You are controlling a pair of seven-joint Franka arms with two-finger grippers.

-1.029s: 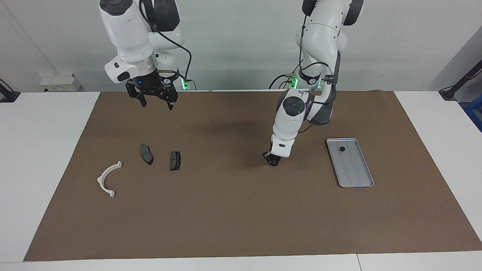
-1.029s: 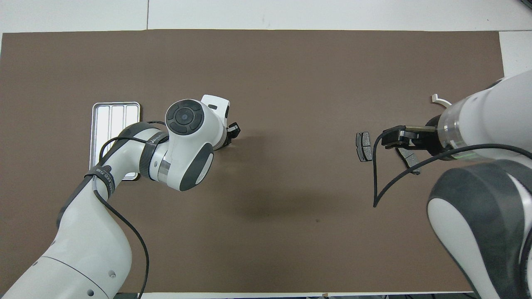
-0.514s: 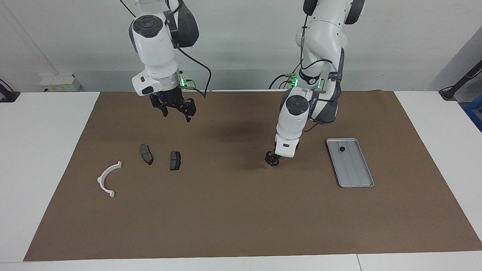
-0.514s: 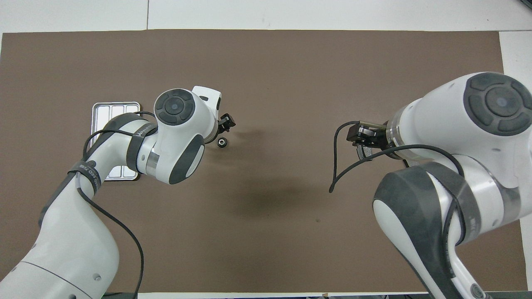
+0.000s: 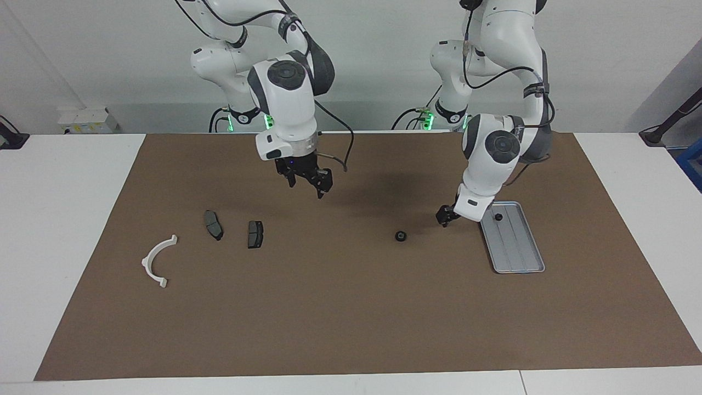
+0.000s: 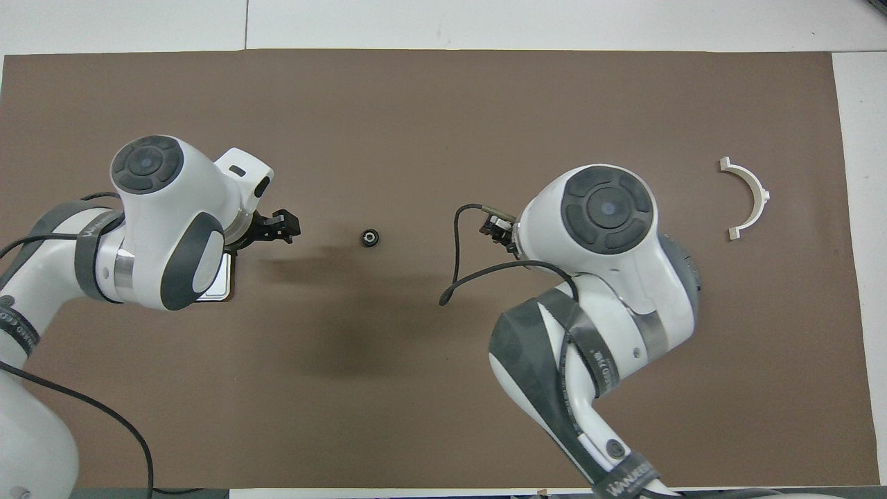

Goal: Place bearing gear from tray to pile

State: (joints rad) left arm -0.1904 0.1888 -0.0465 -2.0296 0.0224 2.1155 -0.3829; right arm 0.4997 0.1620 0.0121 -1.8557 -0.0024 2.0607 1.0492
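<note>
Brown mat (image 5: 351, 318) spread flat across most of white counter (image 5: 66, 219), small white box (image 5: 88, 119) with yellow marks near wall at the right arm's end, black clamp (image 5: 661, 129) at the left arm's end.

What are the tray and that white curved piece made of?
The tray looks like metal, probably aluminium or steel: silvery, dull sheen, ribbed floor, thin raised rim. The curved piece looks like matte white plastic: evenly white, no shine, with moulded tabs at its ends. Neither can be confirmed by sight alone.
</note>
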